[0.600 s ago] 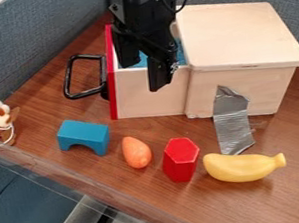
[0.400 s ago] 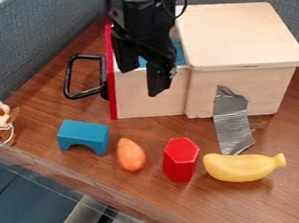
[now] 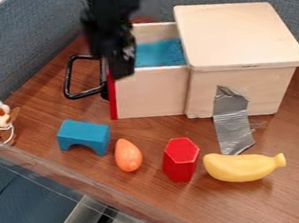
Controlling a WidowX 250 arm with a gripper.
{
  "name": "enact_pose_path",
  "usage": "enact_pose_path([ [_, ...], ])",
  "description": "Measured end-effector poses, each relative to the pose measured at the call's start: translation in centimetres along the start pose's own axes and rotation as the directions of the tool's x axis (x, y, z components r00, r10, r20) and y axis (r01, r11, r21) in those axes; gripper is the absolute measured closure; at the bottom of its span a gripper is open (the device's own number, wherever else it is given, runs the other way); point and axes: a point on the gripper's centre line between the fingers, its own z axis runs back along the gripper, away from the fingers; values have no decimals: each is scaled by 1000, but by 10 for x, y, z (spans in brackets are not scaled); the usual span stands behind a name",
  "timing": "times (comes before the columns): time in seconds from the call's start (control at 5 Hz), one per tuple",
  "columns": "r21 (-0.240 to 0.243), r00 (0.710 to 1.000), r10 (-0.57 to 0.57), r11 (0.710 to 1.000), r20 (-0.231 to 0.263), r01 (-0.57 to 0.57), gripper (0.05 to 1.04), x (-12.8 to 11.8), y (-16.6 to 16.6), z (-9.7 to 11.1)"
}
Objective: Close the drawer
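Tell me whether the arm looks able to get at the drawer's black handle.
Probably yes: the gripper hangs by the drawer's red front, close to the handle, which sticks outward with nothing lying on it.

Along worktop (image 3: 291, 189) front, left to right: blue arched block (image 3: 83, 135), orange tapered toy (image 3: 128, 156), red hexagonal block (image 3: 181, 160), yellow toy banana (image 3: 242, 166). Behind: pale wooden drawer (image 3: 149, 94), left of pale wooden box (image 3: 238, 36).

At the centre, the drawer (image 3: 151, 93) is showing smooth, matt pale wood. Lower right, the banana (image 3: 241, 166) is looking like smooth plastic.
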Motion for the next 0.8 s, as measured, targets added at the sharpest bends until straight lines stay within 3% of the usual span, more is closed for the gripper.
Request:
enact_pose_path([
  [0.4,51,994,-59,997,-89,64,84,-54,42,15],
  [0.6,50,982,-90,994,-166,99,84,-77,61,1],
  [0.8,86,966,-168,979,-194,187,83,-89,69,-21],
])
